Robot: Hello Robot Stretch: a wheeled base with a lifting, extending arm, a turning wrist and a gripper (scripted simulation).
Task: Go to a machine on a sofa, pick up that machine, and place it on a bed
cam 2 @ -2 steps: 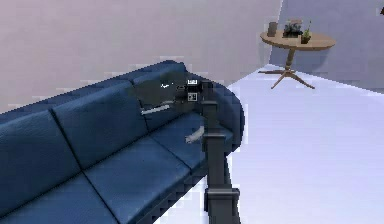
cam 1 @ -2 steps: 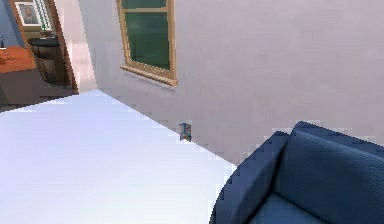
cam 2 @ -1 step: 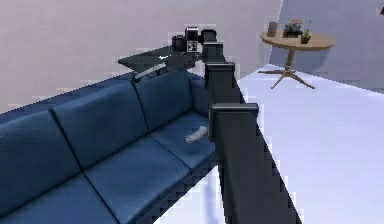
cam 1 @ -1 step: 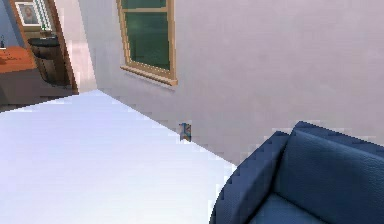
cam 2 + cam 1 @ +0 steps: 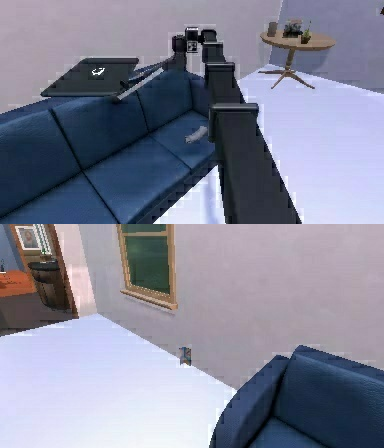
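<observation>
While the gripper (image 5: 140, 79) holds a flat dark machine (image 5: 92, 76) above the sofa (image 5: 110, 150), sofa ends cropped

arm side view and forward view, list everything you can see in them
sofa: one, dark blue, arm side view's left and bottom; also forward view's bottom right
flat machine: one, dark with a white mark, hanging at the tool's far end, clear of the sofa
small thing: one, grey, on a sofa seat cushion
round table: one, wooden, arm side view's top right, small things on it
window: one, wooden frame, dark glass, forward view's top
small object: one, on the floor against the wall
arm: one, dark, rising from the arm side view's bottom edge
tool: one, dark, holding the machine
</observation>
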